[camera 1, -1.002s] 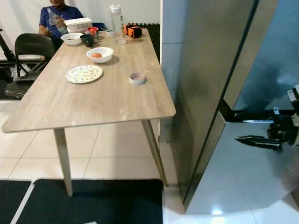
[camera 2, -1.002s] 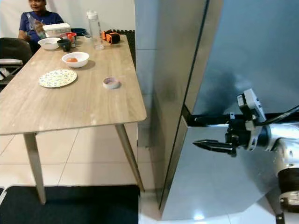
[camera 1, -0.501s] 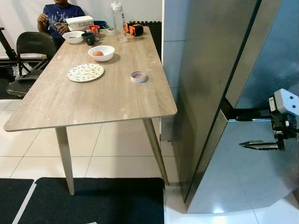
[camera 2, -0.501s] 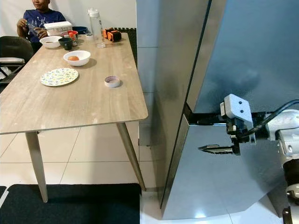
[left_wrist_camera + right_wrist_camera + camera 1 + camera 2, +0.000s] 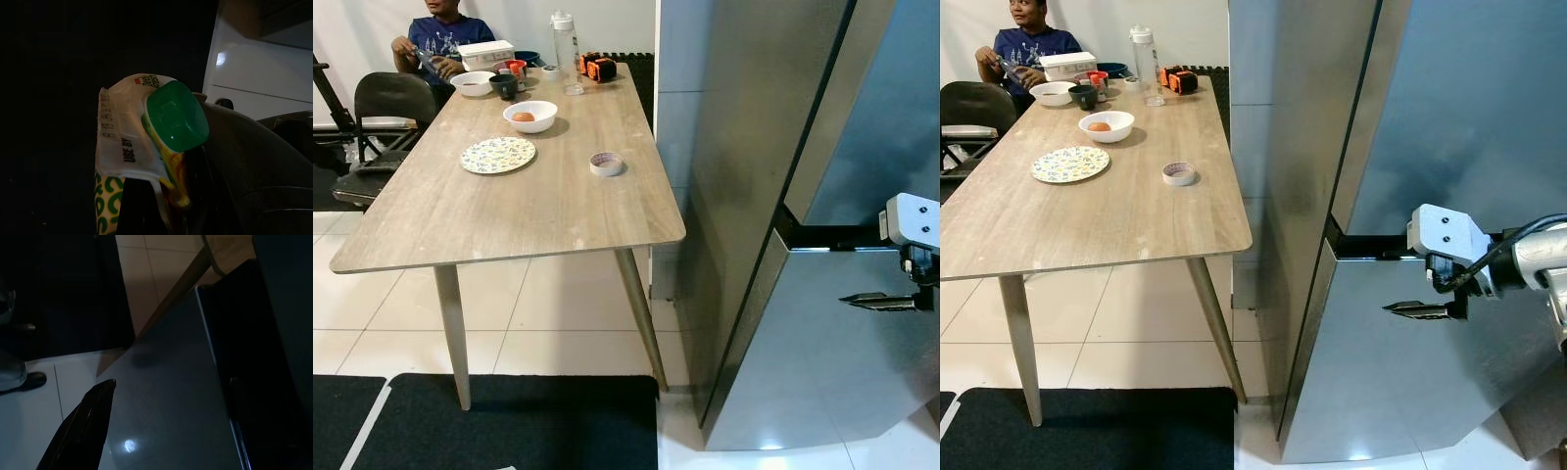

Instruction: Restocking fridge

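Evidently the right pincer hovered just in front of the lower fridge door, its black tips pointing toward the dark gap that ran between that door and the upper door. Seen from the head its fingers read as one thin wedge, apparently pressed together, and the wrist view gave just one black finger over the grey door face, so I judged it closed with nothing in it. That posture suited hooking a door edge, since the gap lay just above and beside the lower tip and looked like the only purchase on the smooth steel.

Meanwhile the left pincer was pinching a carton, white with green print and a green cap, held in the dark with the arm low. It was probably kept there because the fridge was closed and the load could not go in yet. So the restocking looked barely begun: a door had to open first.

Well away from the right pincer, beyond the fridge, the wooden surface carried a patterned plate, a white bowl, a roll of tape and a tall bottle. A person sat at its far end.
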Available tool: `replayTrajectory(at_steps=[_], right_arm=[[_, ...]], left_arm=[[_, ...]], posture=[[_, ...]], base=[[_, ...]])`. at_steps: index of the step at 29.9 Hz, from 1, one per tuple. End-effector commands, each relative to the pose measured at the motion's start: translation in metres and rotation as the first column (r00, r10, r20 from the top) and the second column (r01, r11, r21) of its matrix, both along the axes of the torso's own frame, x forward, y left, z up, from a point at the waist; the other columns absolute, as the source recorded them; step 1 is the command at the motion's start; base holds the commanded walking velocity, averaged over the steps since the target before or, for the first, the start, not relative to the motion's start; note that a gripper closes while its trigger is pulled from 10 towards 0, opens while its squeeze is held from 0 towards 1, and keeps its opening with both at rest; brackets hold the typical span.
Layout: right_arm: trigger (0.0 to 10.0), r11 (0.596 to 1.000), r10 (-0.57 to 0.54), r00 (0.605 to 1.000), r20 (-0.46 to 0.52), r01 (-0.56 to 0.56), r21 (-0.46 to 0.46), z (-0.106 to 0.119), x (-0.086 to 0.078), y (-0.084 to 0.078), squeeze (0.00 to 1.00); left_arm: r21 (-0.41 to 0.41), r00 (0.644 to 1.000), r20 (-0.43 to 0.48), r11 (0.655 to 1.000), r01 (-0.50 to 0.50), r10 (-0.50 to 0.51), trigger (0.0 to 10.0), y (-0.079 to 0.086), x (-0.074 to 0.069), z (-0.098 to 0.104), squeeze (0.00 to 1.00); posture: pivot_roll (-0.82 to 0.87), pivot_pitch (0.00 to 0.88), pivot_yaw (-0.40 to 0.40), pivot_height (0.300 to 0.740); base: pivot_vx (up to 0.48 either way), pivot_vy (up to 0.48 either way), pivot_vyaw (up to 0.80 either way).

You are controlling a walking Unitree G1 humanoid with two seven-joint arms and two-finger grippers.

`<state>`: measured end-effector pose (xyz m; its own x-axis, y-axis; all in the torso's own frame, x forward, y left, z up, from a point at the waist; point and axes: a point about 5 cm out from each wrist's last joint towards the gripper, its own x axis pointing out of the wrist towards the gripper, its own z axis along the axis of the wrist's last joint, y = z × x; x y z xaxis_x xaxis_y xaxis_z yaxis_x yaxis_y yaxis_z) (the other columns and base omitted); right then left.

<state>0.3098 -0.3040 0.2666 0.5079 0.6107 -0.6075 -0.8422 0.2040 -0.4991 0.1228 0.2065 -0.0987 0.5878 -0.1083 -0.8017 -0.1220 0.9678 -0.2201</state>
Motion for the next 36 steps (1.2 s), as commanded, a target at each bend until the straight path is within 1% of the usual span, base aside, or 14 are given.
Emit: replayTrajectory(at_steps=[1,6,7,10,14,22,24,26,28,29,31,33,34,36], right_arm=[[10.0,1.000,0.005,0.998,-0.056,-0.007,-0.026,-0.008,-0.002,-0.001,0.00],[10.0,0.997,0.032,0.997,-0.067,-0.036,-0.062,-0.013,0.000,0.008,0.00],[10.0,0.996,0.044,0.996,-0.083,-0.050,-0.071,-0.018,0.000,0.011,0.00],[10.0,0.995,0.057,0.993,-0.104,-0.064,-0.072,-0.023,0.000,0.013,0.00],[10.0,0.992,0.093,0.983,-0.156,-0.106,-0.074,-0.032,-0.001,0.022,0.00],[10.0,0.985,0.144,0.972,-0.187,-0.159,-0.067,-0.038,0.001,0.034,0.00],[10.0,0.983,0.173,0.970,-0.170,-0.180,-0.026,-0.035,0.003,0.041,0.00],[10.0,0.983,0.173,0.970,-0.170,-0.180,-0.026,-0.035,0.003,0.041,0.00],[10.0,0.979,0.203,0.971,-0.129,-0.198,0.055,-0.025,0.004,0.046,0.00],[10.0,0.979,0.203,0.971,-0.129,-0.198,0.055,-0.025,0.004,0.046,0.00],[10.0,0.962,0.236,0.968,-0.081,-0.221,0.161,-0.011,0.003,0.050,0.00],[10.0,0.941,0.256,0.966,-0.047,-0.238,0.239,-0.001,0.000,0.050,0.00],[10.0,0.933,0.261,0.965,-0.037,-0.242,0.264,0.002,-0.001,0.049,0.00],[10.0,0.929,0.262,0.965,-0.029,-0.244,0.279,0.005,-0.003,0.048,0.00]], left_arm=[[-0.032,1.000,-0.025,0.999,0.011,-0.011,10.0,-0.006,-0.008,-0.003,0.00],[-0.031,1.000,-0.023,0.999,0.009,-0.010,10.0,-0.006,-0.007,-0.003,0.00],[-0.032,1.000,-0.022,0.999,0.010,-0.010,10.0,-0.006,-0.007,-0.003,0.00],[-0.033,1.000,-0.023,0.999,0.012,-0.012,10.0,-0.007,-0.007,-0.003,0.00],[-0.035,1.000,-0.022,0.999,0.017,-0.018,10.0,-0.009,-0.006,-0.003,0.00],[-0.038,1.000,-0.019,0.999,0.019,-0.020,10.0,-0.010,-0.005,-0.003,0.00],[-0.040,1.000,-0.019,0.999,0.020,-0.021,10.0,-0.011,-0.006,-0.003,0.00],[-0.040,1.000,-0.019,0.999,0.020,-0.021,10.0,-0.011,-0.006,-0.003,0.00],[-0.041,1.000,-0.022,0.999,0.018,-0.019,10.0,-0.011,-0.007,-0.004,0.00],[-0.041,1.000,-0.022,0.999,0.018,-0.019,10.0,-0.011,-0.007,-0.004,0.00],[-0.042,1.000,-0.024,0.999,0.017,-0.018,10.0,-0.012,-0.008,-0.004,0.00],[-0.044,1.000,-0.024,0.999,0.017,-0.018,10.0,-0.012,-0.008,-0.004,0.00],[-0.044,1.000,-0.024,0.999,0.016,-0.018,10.0,-0.012,-0.008,-0.004,0.00],[-0.045,1.000,-0.023,0.999,0.016,-0.017,10.0,-0.012,-0.008,-0.004,0.00]], posture=[[-0.09,0.085,-0.015,0.740],[-0.09,0.085,-0.017,0.740],[-0.09,0.085,-0.017,0.740],[-0.09,0.085,-0.017,0.740],[-0.10,0.085,-0.018,0.740],[-0.10,0.090,-0.022,0.740],[-0.09,0.091,-0.024,0.740],[-0.09,0.091,-0.024,0.740],[-0.09,0.092,-0.024,0.740],[-0.09,0.092,-0.024,0.740],[-0.09,0.093,-0.028,0.740],[-0.09,0.093,-0.028,0.740],[-0.09,0.093,-0.028,0.740],[-0.09,0.094,-0.030,0.740]], base=[[0.000,0.000,0.00],[0.000,0.000,0.00],[0.000,0.000,0.00],[0.000,0.000,0.00],[0.000,0.000,0.00],[0.000,0.000,0.00],[0.000,0.000,0.00],[0.000,0.000,0.00],[0.000,0.000,0.00],[0.000,0.000,0.00],[0.000,0.000,0.00],[0.000,0.000,0.00],[0.000,0.000,0.00],[0.000,0.000,0.00]])
